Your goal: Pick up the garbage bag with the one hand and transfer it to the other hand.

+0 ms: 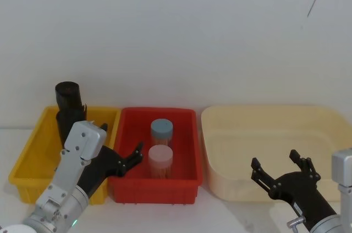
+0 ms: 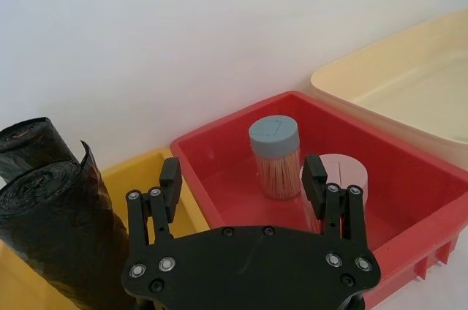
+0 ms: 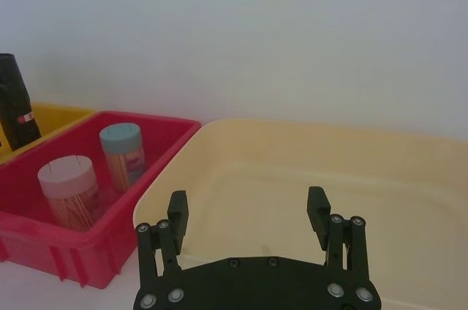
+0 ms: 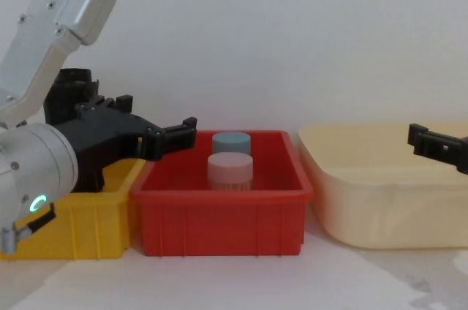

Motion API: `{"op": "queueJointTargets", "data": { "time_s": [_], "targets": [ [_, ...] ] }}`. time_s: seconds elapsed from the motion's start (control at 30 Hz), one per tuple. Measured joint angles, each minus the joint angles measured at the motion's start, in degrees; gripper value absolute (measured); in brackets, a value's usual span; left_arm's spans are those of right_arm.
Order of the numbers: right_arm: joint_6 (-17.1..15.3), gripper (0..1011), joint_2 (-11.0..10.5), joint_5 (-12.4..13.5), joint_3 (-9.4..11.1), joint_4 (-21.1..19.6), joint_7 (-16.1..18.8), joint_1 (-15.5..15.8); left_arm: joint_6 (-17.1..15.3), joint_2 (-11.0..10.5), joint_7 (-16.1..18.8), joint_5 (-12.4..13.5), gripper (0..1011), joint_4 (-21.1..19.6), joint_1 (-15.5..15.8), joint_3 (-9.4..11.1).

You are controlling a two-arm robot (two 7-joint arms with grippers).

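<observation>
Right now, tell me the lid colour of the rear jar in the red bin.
Grey-blue lid, best in left wrist view.

The white tabletop (image 1: pixel 220 217) carried three open bins set side by side in a row. On the robot's left stood a yellow bin (image 1: pixel 30 153). Just beside it, in the middle, stood a red bin (image 1: pixel 165 190). On the right sat a wider cream tub (image 1: pixel 225 183), close to the red bin with a narrow gap between them. All three rested flat and upright on the tabletop.
</observation>
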State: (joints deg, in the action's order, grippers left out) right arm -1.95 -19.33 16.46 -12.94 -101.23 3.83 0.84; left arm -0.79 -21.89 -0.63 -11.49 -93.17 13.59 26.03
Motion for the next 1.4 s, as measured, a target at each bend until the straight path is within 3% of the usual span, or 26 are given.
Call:
{"op": "queueJointTargets", "data": {
  "time_s": [1.4],
  "targets": [
    [0.0,1002,0.0,0.0,0.0,0.0,0.0,0.0,0.0,-0.01,0.0,0.0,1001,0.0,0.0,0.0]
  ]
}}
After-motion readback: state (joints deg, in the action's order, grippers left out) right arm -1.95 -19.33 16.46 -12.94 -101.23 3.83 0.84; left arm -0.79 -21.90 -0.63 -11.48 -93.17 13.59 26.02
